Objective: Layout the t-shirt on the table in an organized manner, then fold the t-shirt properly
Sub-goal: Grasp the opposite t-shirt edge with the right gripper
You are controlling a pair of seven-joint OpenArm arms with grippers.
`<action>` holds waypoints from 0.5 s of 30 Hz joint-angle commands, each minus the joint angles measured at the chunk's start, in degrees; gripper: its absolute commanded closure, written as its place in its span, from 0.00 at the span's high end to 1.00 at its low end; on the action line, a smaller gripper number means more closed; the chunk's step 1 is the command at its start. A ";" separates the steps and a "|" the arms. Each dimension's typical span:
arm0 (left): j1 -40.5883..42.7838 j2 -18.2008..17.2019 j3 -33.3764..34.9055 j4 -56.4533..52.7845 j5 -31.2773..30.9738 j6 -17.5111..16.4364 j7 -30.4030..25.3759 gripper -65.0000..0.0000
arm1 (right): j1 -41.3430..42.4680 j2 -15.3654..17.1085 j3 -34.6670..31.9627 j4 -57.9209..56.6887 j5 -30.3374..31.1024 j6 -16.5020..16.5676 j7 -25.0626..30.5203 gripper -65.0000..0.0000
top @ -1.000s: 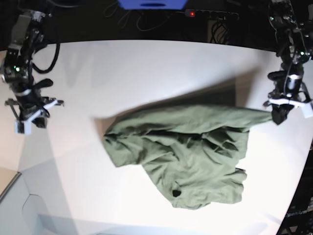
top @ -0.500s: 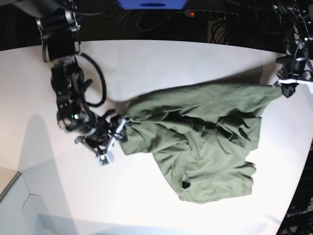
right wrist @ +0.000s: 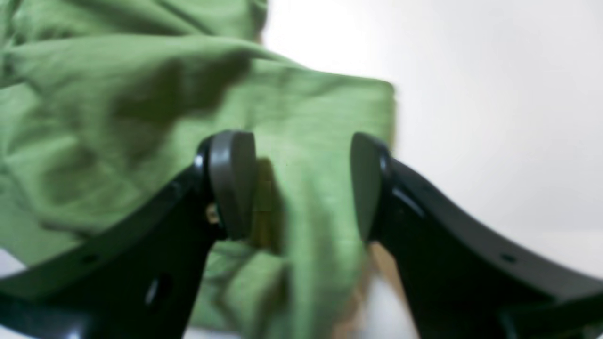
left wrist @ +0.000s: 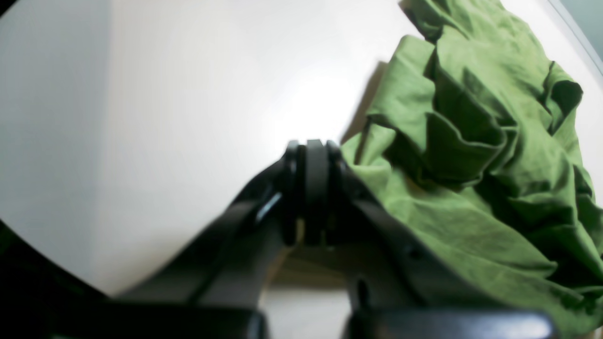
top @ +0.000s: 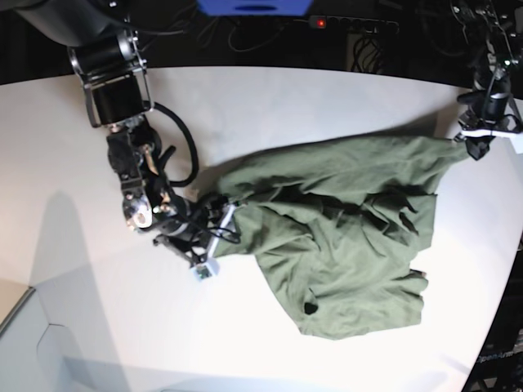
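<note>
T-shirt (top: 335, 224) lies crumpled across the middle of the white tabletop (top: 270, 106), one corner stretched toward the left gripper (top: 478, 147), whose jaws are clamped together on that edge. The right gripper (right wrist: 301, 186) has its jaws apart, straddling a fold at the opposite side. If it closes on bunched layers rather than a single hem, pulling would likely twist the cloth instead of spreading it flat.

Plain olive-green t-shirt (top: 343, 229), white table (top: 286, 106) — black grippers (right wrist: 301, 188)
</note>
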 commanded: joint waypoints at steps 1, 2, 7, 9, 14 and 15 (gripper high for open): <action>-0.43 -0.90 -0.42 1.00 -0.23 -0.21 -1.22 0.00 | 1.00 -0.02 -0.02 1.30 0.43 -0.18 2.29 0.50; -0.43 -0.90 -0.42 1.00 -0.23 -0.21 -1.22 0.00 | 0.74 -0.02 -0.11 1.21 0.43 -0.18 3.17 0.50; -0.51 -0.90 -0.42 0.91 -0.23 -0.21 -1.22 0.00 | 0.12 0.15 -0.11 0.60 0.43 -0.18 5.19 0.50; -0.51 -0.90 -0.42 0.91 -0.23 -0.21 -1.22 0.00 | -0.84 0.15 -0.19 0.60 0.43 -0.18 6.07 0.50; -0.60 -0.90 -0.42 0.91 -0.23 -0.21 -1.22 0.00 | -1.64 0.33 -0.19 -0.63 0.43 -0.18 7.91 0.45; -0.60 -0.90 -0.42 0.91 -0.23 -0.21 -1.22 0.00 | -1.64 0.33 -0.19 -1.42 0.43 -0.18 8.00 0.43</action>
